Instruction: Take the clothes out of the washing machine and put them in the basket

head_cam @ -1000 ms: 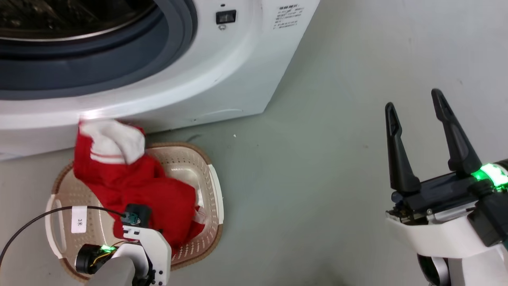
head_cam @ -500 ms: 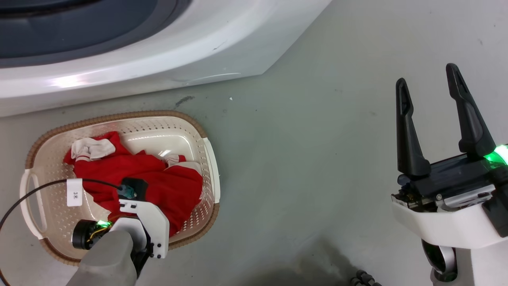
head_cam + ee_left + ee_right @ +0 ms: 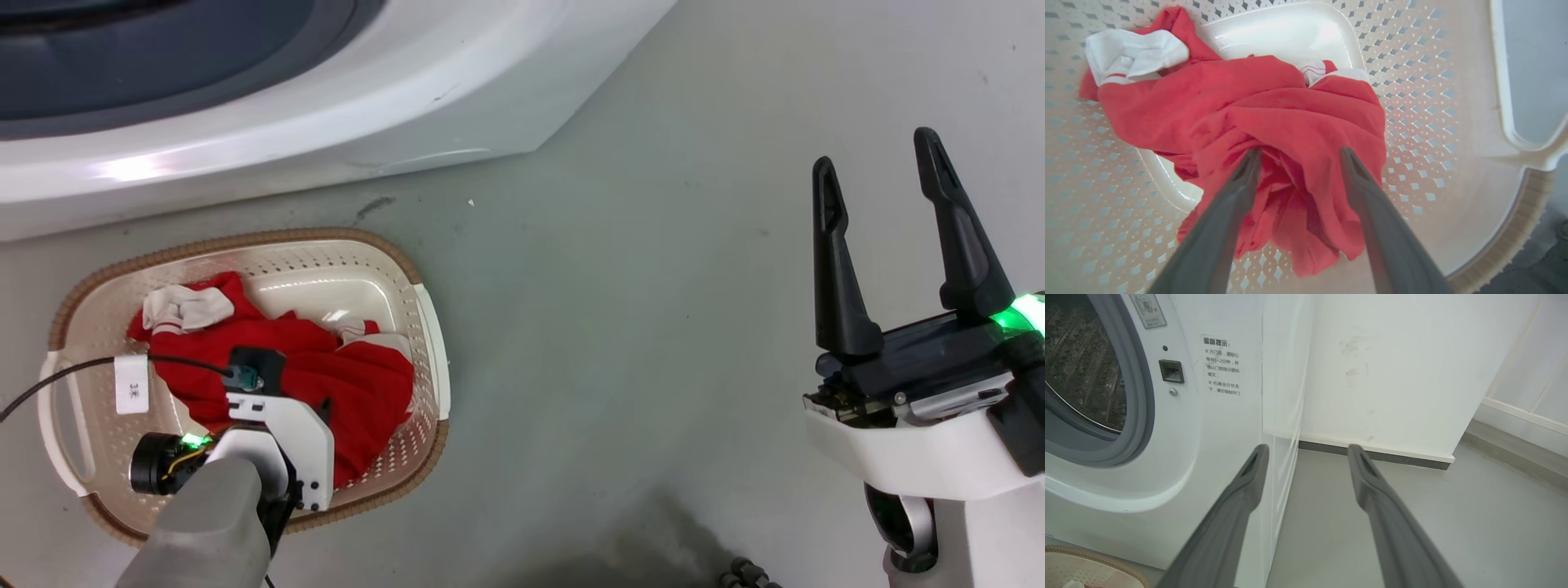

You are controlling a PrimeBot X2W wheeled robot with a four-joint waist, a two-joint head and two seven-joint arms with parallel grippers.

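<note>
Looking down at the left onto the clothes (image 3: 367, 392): lying crumpled inside the basket (image 3: 269, 235), spreading from its left wall across the middle to near its right wall. Appearing as bright red soft fabric in loose folds, carrying white cuffs, one bunching at the far left end and another peeking out near the middle. Counting one garment, two white cuffs, one basket, two side handles. Showing the basket as cream perforated plastic under a brown woven-look rim, sitting on the floor just in front of the washing machine (image 3: 326, 106).

Hovering over the near side of the garment, the left gripper (image 3: 1300, 152): holding its two dark fingers apart, with a bunched red fold lying between them. Trailing leftward from that wrist, one thin black cable (image 3: 188, 362) bearing one small white tag (image 3: 131, 384).

Moving rightward, counting one white machine, its grey-rimmed porthole opening onto the perforated steel drum (image 3: 1081, 367). Sitting beside the porthole, one dark latch slot (image 3: 1171, 371) and one printed notice (image 3: 1222, 365).

Stretching out to the right, smooth grey-green floor (image 3: 612, 327), slightly scuffed. Hanging at the far right, well apart from the basket, the right gripper (image 3: 875, 151): spreading its two fingers wide over bare floor. Closing the room behind, plain white wall (image 3: 1392, 367) meeting the floor along a dark skirting strip (image 3: 1372, 454).
</note>
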